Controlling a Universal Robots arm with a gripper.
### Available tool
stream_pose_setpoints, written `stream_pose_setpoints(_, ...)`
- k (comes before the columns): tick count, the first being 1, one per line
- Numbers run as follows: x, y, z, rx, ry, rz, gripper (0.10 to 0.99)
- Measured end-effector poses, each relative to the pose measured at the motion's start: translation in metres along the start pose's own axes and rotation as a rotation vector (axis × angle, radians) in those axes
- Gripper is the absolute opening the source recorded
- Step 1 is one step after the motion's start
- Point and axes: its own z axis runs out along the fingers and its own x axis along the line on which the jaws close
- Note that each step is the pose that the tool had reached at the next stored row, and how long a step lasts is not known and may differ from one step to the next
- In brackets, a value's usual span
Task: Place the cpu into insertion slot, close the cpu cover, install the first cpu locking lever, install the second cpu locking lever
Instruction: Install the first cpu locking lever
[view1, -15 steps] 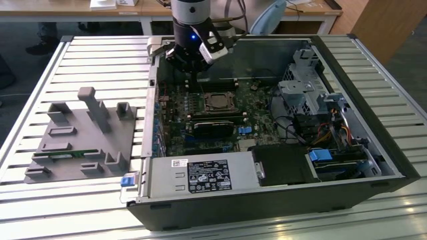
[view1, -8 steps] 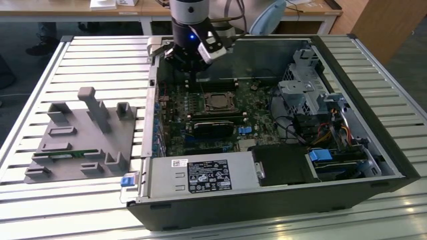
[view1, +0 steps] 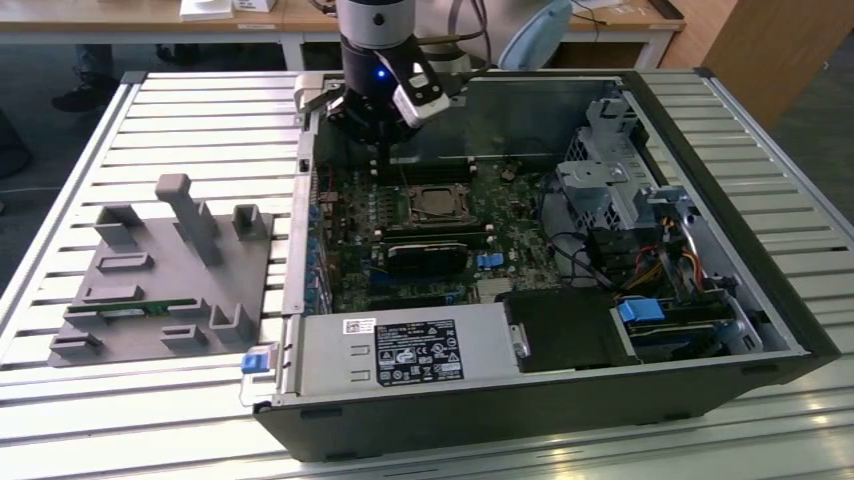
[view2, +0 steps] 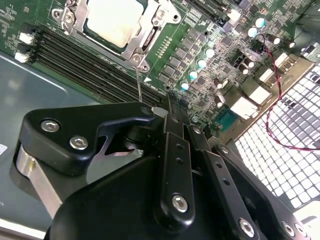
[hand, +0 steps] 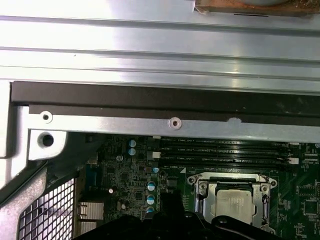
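Silver-grey metal shows me where the work stands. The cpu (view2: 111, 20) lies flat in the insertion slot (hand: 200, 190), and the cpu cover (view2: 142, 37) looks folded down around it, framing the chip on every side I can see. In the exterior view the socket sits toward the far left of the open computer case (view1: 721, 200). The gripper (view1: 379, 150) hangs just past the socket's far edge, over the long black memory slots (view2: 85, 57).

In the second wrist view a thin wire locking lever (view2: 137, 82) runs from the socket's corner towards the tool and goes out of sight behind its knuckle, away from the fingertips. The tool is shut but not clenched on the wire; I cannot tell whether it is pressing against it. I read this as the first lever being worked, not yet latched.

My main worry is contact with that lever. The wire is springy, and if the push on it is light it could slip off and snap upright. If I push it off line, it could miss its hook, ride over the cover's edge or bend.

The tool's black body is also low over the memory slots and close to the capacitors (view2: 192, 75) on the motherboard (view2: 172, 42), so a careless sideways sweep could clip them.

If the cover is not fully flat, forcing the lever would load the chip unevenly.
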Motion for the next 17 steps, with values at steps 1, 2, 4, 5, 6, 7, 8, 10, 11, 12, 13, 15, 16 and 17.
stream_pose_setpoints(1,0.0005,0.0,0.0,0.0,0.0,0.0,0.106)
stream_pose_setpoints(2,0.001,0.0,0.0,0.0,0.0,0.0,0.106)
stream_pose_setpoints(4,0.0019,0.0002,0.0,0.0,0.0,0.0,0.106)
stream_pose_setpoints(5,0.0023,0.0002,0.0,0.0,0.0,0.0,0.106)
stream_pose_setpoints(6,0.0027,0.0002,-0.0001,0.0,0.0,0.0,0.106)
stream_pose_setpoints(7,0.0031,0.0003,0.0,0.0,-0.0001,0.0,0.106)
stream_pose_setpoints(8,0.0035,0.0004,0.0,0.0,0.0,0.0,0.106)
stream_pose_setpoints(10,0.0042,0.0005,-0.0001,0.0,0.0,0.0,0.106)
stream_pose_setpoints(11,0.0047,0.0005,-0.0001,0.0,0.0,0.0,0.106)
stream_pose_setpoints(12,0.0052,0.0006,-0.0001,0.0,0.0,0.0,0.106)
stream_pose_setpoints(13,0.0055,0.0008,-0.0001,0.0,0.0,0.0,0.106)
stream_pose_setpoints(15,0.0061,0.001,-0.0001,0.0,0.0,0.0,0.106)
stream_pose_setpoints(16,0.0061,0.001,-0.0001,0.0,0.0,0.0,0.106)
stream_pose_setpoints(17,0.0061,0.0011,-0.0001,0.0,0.0001,0.0,0.106)
